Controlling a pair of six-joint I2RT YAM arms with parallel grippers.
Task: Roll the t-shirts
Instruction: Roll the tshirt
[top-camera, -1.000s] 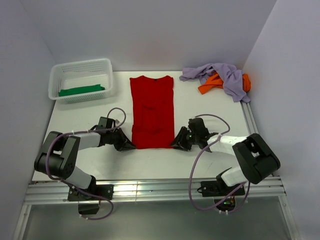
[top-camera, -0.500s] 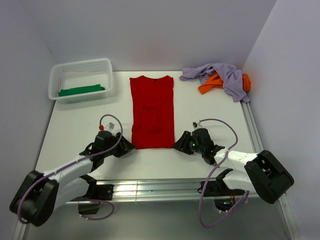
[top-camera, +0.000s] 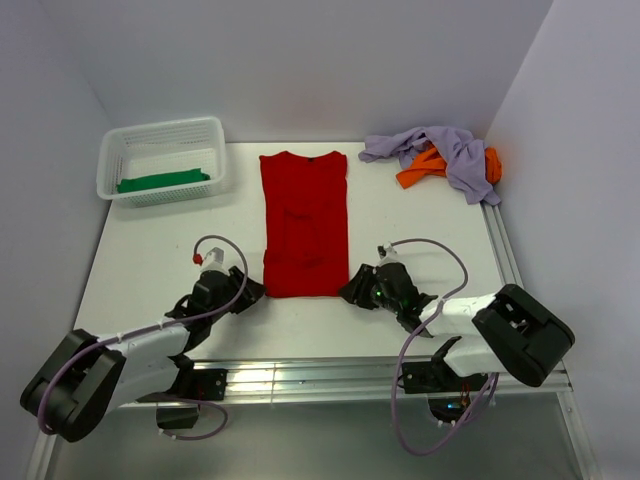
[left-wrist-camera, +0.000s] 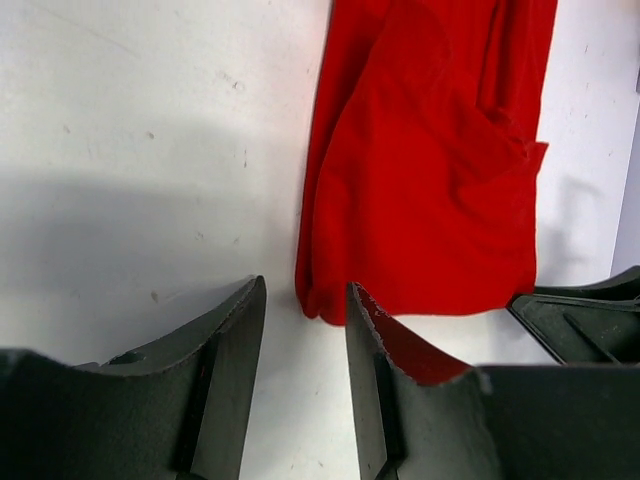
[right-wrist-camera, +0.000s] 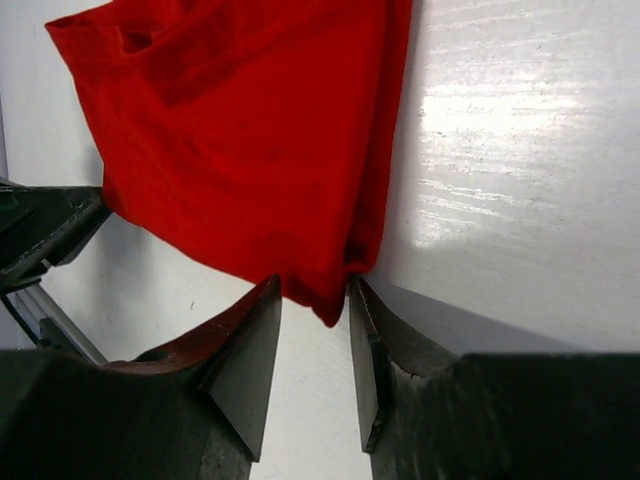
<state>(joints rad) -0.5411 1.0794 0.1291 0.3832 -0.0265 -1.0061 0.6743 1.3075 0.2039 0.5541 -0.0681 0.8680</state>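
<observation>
Two claws: low on the desk (top-camera: 150, 260), at near hem corners of the red t-shirt (top-camera: 305, 225), flat mid-desk.
Left claw (left-wrist-camera: 305, 285): narrowly parted, empty, corner just ahead.
Right claw (right-wrist-camera: 315, 285): narrowly parted, corner tip between its fingers.

the left jaws stand apart, with bare tabletop (left-wrist-camera: 130, 120) in their gap and wide to their left. the red t-shirt (left-wrist-camera: 430, 170) has its near corner just ahead of that gap, toward the right-hand jaw. the right jaws are parted too, the shirt's other near corner reaching into their gap, with open tabletop to their right. far ahead of the left jaws stands a white mesh basket (top-camera: 170, 196). far ahead-right of the right jaws lie the heaped lavender t-shirt (top-camera: 455, 150) and orange t-shirt (top-camera: 420, 172).
</observation>
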